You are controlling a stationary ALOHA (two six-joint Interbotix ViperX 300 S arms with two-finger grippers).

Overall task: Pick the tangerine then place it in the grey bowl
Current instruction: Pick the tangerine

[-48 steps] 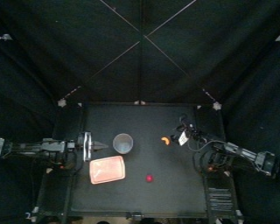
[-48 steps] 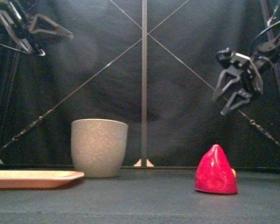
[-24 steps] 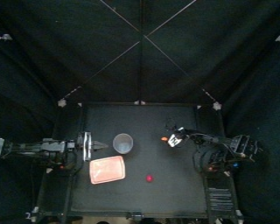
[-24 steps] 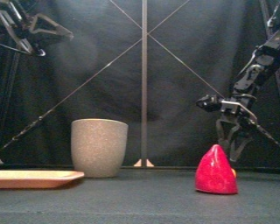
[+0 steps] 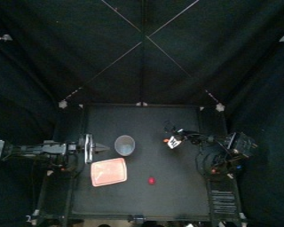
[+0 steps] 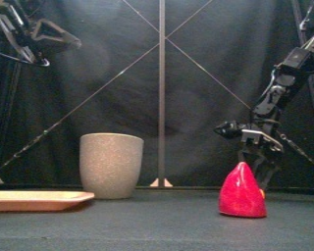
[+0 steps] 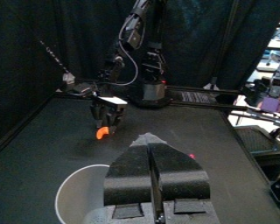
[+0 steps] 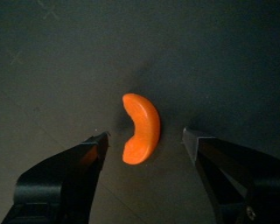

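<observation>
Nearest on the worktop (image 5: 169, 164) stand the red cone-shaped toy (image 6: 242, 191) and, to its left, the flat pink tray (image 5: 109, 172). Farther back I see the grey bowl (image 6: 111, 165) upright, with my left tool (image 7: 152, 144) pressed together near its left side. Right of the bowl the tangerine (image 8: 140, 129), an orange crescent, lies on the worktop. My right tool (image 8: 145, 138) hangs spread over it, one jaw on either side, neither touching it.

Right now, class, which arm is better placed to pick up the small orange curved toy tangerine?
Right. The right gripper hangs over the orange curved tangerine, jaws open either side; the left gripper rests shut by the tall grey speckled cup.
</observation>
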